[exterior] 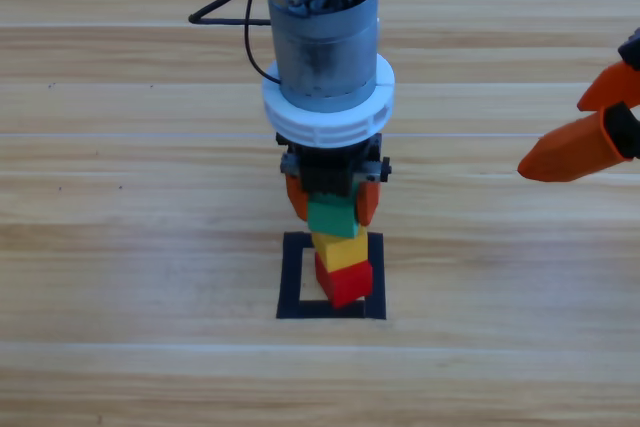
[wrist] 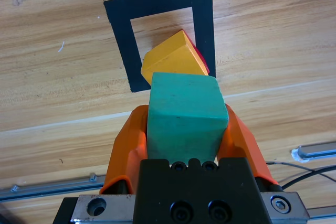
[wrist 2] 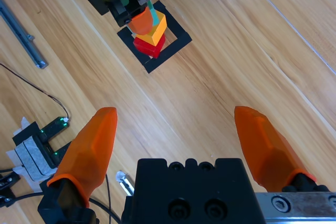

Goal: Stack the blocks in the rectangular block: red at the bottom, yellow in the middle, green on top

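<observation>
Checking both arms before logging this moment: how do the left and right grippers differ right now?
The left gripper is shut on the green cube above the stack; the right gripper is open and empty. The left hangs over the tape rectangle; the right waits at the table's right edge. Both have orange jaws.

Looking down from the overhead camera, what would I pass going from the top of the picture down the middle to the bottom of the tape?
Left claw → green cube → yellow cube → red cube → front strip of the black tape rectangle.
</observation>
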Motion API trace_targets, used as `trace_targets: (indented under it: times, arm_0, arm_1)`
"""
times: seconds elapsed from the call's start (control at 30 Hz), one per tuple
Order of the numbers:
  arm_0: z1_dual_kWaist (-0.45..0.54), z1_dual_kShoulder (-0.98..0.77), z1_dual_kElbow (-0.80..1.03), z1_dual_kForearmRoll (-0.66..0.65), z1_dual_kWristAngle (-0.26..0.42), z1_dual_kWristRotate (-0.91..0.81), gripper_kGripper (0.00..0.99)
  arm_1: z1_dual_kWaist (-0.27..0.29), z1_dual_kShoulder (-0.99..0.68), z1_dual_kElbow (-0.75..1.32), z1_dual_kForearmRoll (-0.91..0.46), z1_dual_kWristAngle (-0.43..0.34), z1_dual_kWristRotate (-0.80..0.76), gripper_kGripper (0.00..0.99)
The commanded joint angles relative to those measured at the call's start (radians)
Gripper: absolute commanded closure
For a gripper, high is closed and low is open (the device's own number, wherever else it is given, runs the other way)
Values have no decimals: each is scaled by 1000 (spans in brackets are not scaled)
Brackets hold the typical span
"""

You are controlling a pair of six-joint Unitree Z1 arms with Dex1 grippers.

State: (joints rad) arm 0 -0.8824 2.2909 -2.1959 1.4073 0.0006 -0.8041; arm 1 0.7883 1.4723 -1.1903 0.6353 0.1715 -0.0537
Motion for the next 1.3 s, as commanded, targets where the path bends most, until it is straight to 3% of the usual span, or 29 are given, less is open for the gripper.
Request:
trace_targets:
  times: [0.03,1.3]
  arm_0:
    - [-18,67,-15,9,-8,0,972]
    - [10,82,-16,10,-5,68,973]
  arm_1:
    - [-26,36,-3,18,13,-12,7]
    - [-26,42,-9,21,14,-12,7]
